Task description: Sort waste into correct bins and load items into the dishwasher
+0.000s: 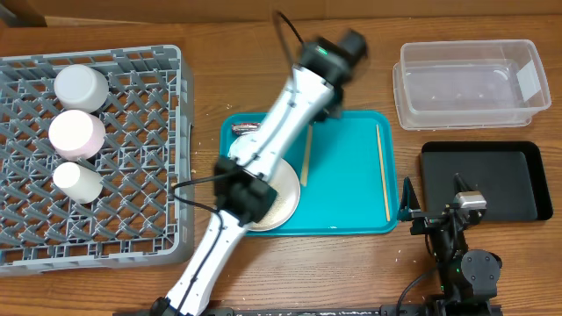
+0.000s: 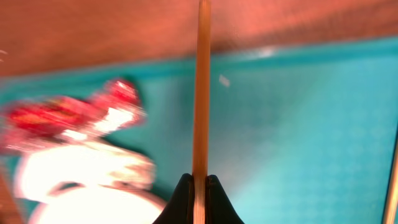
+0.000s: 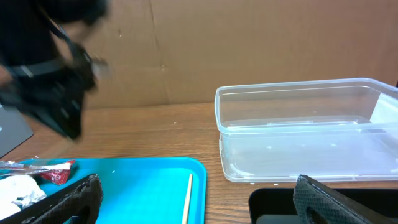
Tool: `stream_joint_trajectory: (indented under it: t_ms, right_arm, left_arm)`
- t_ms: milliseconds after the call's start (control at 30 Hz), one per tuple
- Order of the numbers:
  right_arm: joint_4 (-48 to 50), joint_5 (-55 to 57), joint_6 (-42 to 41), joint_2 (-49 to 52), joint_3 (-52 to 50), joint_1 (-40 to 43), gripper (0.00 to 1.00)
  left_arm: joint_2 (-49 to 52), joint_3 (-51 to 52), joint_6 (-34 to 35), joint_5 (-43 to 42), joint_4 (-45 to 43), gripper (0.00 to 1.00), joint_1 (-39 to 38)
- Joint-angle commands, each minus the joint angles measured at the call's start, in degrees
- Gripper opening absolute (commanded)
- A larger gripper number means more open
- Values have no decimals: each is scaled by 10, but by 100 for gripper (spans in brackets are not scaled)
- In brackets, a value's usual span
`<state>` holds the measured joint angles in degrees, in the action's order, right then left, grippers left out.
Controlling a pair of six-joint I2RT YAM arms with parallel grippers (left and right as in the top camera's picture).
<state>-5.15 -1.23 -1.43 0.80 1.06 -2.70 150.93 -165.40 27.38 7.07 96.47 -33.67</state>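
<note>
Wrapper: in the 10 o'clock corner of the teal tray, with the napkin touching it at 6 o'clock; both unsorted.
Stick: pinched in the left gripper, probably for binning as waste.
Second stick: at the tray's 3 o'clock.
Right gripper: jaws apart, idle; tub at its 2 o'clock.

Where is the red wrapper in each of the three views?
Overhead: wrapper at the teal tray's upper left corner, partly hidden.
Left wrist: wrapper at the left, blurred.
Right wrist: wrapper at the bottom left edge.
Shared landmark: the teal tray.
</note>
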Motion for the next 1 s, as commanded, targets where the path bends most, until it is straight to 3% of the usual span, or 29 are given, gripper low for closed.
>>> stream_joint_trajectory:
  t_ms: [0,433,800,967]
  right_arm:
    - [3,3,4,-6,-6,2,100]
    - [3,3,4,-6,-6,2,100]
    - [3,3,4,-6,-6,2,100]
    - [3,3,4,-6,-6,2,100]
  left_arm:
    - [-71,-21,-97,0,4,4,42]
    - [-147,-11,-177,-39,3,4,227]
    - [-144,101,-176,39,-12,4,315]
    - [-144,124,-209,38,-38,4,349]
